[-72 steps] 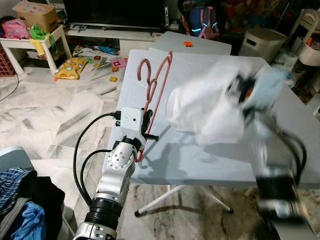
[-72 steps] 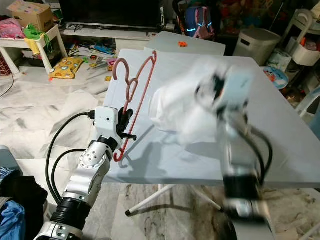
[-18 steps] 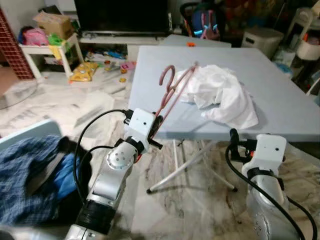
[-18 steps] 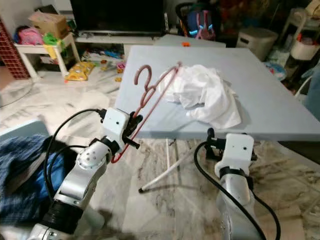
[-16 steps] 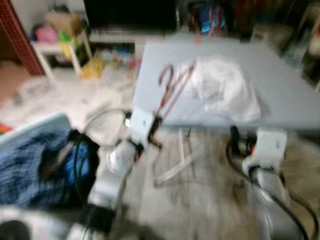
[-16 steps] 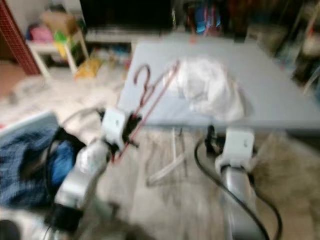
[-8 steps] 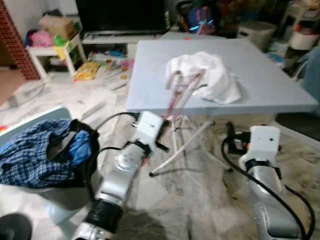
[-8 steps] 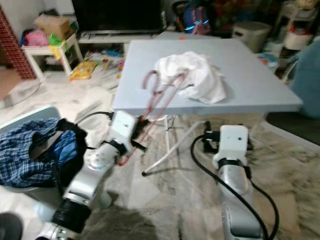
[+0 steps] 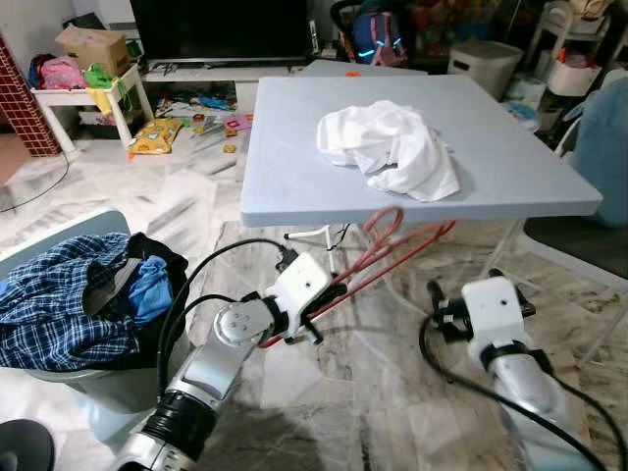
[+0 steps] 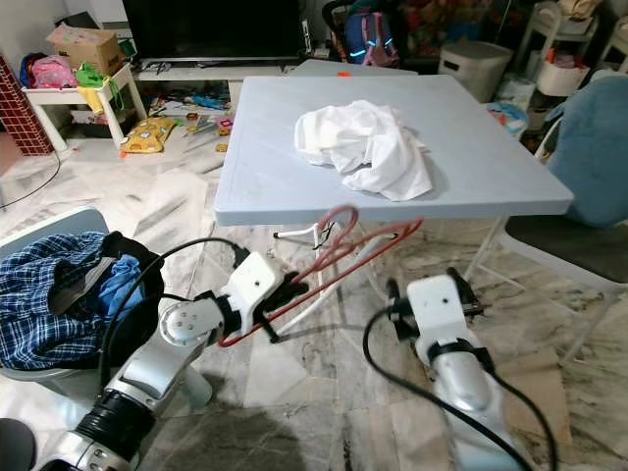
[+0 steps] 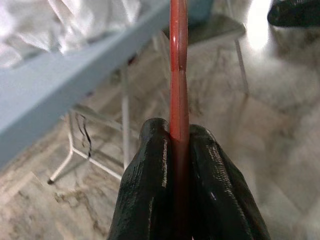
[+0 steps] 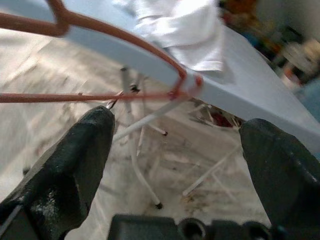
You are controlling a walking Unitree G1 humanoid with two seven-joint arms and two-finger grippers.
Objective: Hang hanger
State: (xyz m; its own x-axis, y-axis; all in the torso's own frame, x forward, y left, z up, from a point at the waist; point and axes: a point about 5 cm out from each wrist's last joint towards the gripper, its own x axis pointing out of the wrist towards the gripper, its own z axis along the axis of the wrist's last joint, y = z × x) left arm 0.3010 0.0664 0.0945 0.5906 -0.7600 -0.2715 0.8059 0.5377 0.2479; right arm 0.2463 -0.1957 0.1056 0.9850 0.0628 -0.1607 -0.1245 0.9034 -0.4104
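Here you have no brand, label or legible writing on anything near the arms. Your left gripper is clamped on the lower bar of the red plastic clothes hanger; in the left wrist view both black fingers press flat against the red bar, which runs straight out between them. The hanger is held in the air below the near edge of the grey square folding table, tilted so its hook rises towards that edge and its far shoulder points towards your right arm. It touches neither the table nor the floor.

Your right gripper is spread wide and holds nothing. It sits low over the marbled floor, below the near right part of the table, and its wrist view looks past both fingers at the hanger's hook and bar, near but apart.

On the table, a crumpled white cloth garment lies towards the near edge, about midway across. Well to your left, a pale round basket on the floor holds a blue checked shirt.
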